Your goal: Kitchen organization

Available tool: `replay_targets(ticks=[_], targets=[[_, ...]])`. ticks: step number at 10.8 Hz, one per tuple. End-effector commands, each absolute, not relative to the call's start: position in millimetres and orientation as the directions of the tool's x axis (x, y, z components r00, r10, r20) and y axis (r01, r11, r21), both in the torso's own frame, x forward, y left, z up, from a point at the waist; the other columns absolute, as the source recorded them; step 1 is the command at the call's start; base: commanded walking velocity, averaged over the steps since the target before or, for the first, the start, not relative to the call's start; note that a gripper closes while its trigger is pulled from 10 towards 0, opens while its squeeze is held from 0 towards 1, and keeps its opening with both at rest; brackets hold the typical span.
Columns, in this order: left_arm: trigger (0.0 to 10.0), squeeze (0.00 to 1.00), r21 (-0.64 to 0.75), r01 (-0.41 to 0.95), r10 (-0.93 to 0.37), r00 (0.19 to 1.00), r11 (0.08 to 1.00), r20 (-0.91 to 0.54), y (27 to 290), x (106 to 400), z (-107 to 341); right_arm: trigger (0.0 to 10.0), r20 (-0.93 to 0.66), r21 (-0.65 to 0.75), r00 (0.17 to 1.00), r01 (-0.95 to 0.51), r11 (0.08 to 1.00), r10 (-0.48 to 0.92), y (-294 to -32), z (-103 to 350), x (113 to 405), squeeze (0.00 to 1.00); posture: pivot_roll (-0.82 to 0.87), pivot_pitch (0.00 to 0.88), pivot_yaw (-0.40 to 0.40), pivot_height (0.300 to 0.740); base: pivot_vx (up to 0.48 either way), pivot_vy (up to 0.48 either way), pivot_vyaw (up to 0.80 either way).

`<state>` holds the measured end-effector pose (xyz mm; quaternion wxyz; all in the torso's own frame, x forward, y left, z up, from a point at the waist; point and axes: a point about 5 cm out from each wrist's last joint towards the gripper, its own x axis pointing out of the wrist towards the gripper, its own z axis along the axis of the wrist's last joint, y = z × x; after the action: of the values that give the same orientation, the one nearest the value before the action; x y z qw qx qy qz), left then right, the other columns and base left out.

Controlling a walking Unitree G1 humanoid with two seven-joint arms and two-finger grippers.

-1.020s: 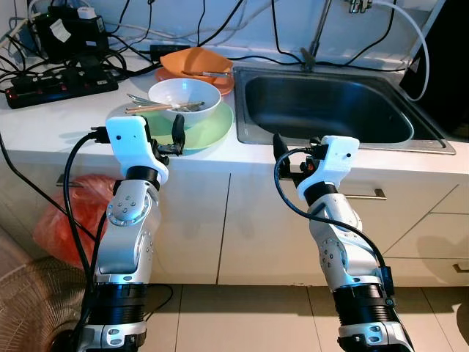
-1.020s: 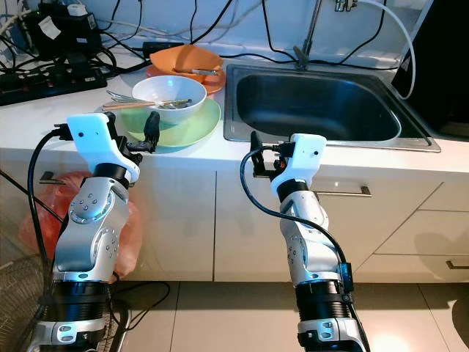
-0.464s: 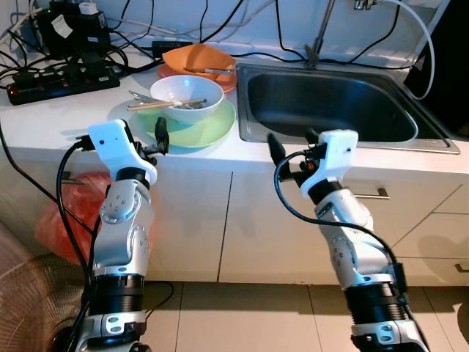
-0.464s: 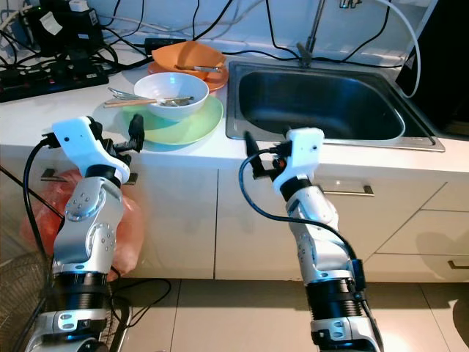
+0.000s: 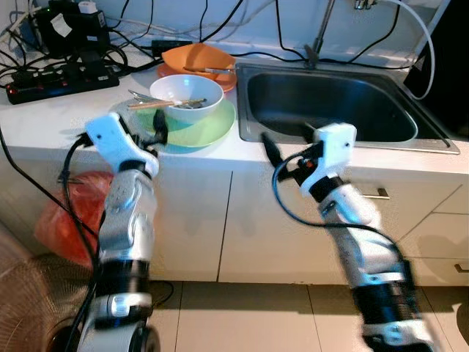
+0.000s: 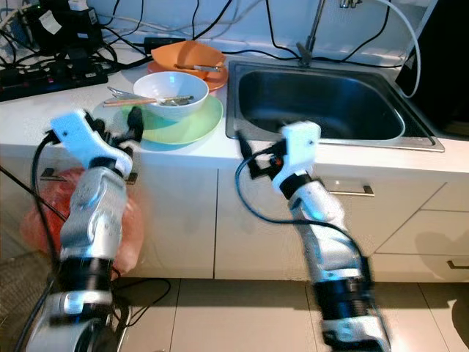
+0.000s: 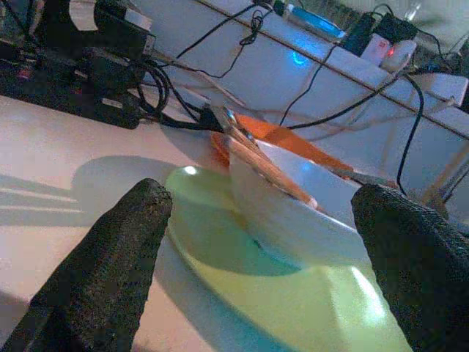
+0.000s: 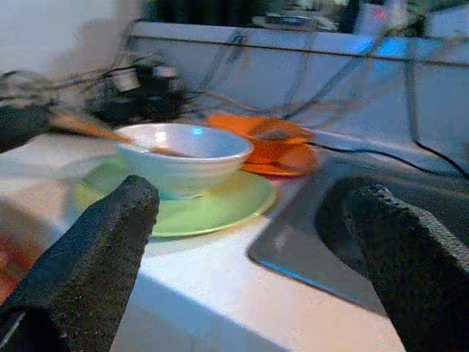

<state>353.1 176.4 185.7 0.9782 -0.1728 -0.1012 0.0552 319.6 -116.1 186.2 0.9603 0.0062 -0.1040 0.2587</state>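
Observation:
A white bowl (image 5: 185,92) holding chopsticks (image 5: 155,104) and metal cutlery rests on a light green plate (image 5: 209,130) on the white counter. Behind it sits an orange bowl (image 5: 196,57) on an orange plate. My left gripper (image 5: 152,126) is open at the green plate's left rim, its fingers (image 7: 110,271) spread either side of the plate and bowl (image 7: 286,220). My right gripper (image 5: 287,143) is open at the counter's front edge, by the sink's near left corner, facing the bowl (image 8: 187,154) and plate (image 8: 198,209).
A steel sink (image 5: 330,106) with a tap fills the counter's right half. Power strips and tangled cables (image 5: 62,73) crowd the back left. Below are white cabinet doors, a drawer handle (image 5: 370,194), a red bag (image 5: 62,220) and a fan (image 5: 29,308).
Both arms look blurred and have edged slightly forward toward the counter; my left gripper has moved a little left, away from the bowl and plate. The dishes have not moved.

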Motion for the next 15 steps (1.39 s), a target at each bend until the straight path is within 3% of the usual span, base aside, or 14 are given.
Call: replay_targets(ticks=[1,3,8,9,10,11,12,15], targets=[[10.0,0.0,-0.365,-0.059,0.135,0.973,0.929,0.188,173,357,189,10.0,0.182,-0.049,0.837,-0.516,0.855,0.516,-121,186,316,0.0,-0.02,0.01,-0.071,0.74,0.0,0.0,0.0],[10.0,0.0,-0.396,-0.049,0.141,0.968,0.917,0.206,173,365,193,10.0,0.132,-0.065,0.846,-0.512,0.856,0.516,-133,175,307,0.0,-0.03,0.027,-0.075,0.74,0.0,0.0,0.0],[10.0,0.0,-0.437,-0.023,0.135,0.965,0.899,0.226,170,378,200,10.0,0.069,-0.066,0.77,-0.631,0.773,0.634,-127,172,282,0.0,-0.07,0.059,-0.061,0.74,0.0,0.0,0.0],[9.6,0.0,-0.441,-0.022,0.137,0.963,0.897,0.233,171,378,200,10.0,0.058,-0.066,0.771,-0.63,0.773,0.634,-126,170,279,0.0,-0.07,0.063,-0.061,0.74,0.0,0.0,0.0],[3.3,0.0,-0.448,-0.026,0.148,0.96,0.893,0.239,172,379,201,10.0,0.049,-0.067,0.768,-0.635,0.769,0.638,-125,169,277,0.0,-0.07,0.066,-0.062,0.74,0.0,0.0,0.0],[0.5,0.0,-0.454,-0.029,0.155,0.958,0.891,0.243,173,379,201,10.0,0.045,-0.065,0.766,-0.638,0.767,0.641,-124,169,276,0.0,-0.08,0.069,-0.062,0.74,0.0,0.0,0.0],[0.0,0.0,-0.471,-0.024,0.162,0.953,0.882,0.255,175,379,202,10.0,0.031,-0.056,0.745,-0.665,0.745,0.667,-123,167,272,0.0,-0.08,0.069,-0.062,0.74,0.0,0.0,0.0],[0.0,0.0,-0.484,-0.016,0.169,0.947,0.875,0.274,177,380,206,10.0,0.013,-0.048,0.73,-0.682,0.73,0.683,-122,163,269,0.0,-0.08,0.07,-0.062,0.74,0.0,0.0,0.0]])
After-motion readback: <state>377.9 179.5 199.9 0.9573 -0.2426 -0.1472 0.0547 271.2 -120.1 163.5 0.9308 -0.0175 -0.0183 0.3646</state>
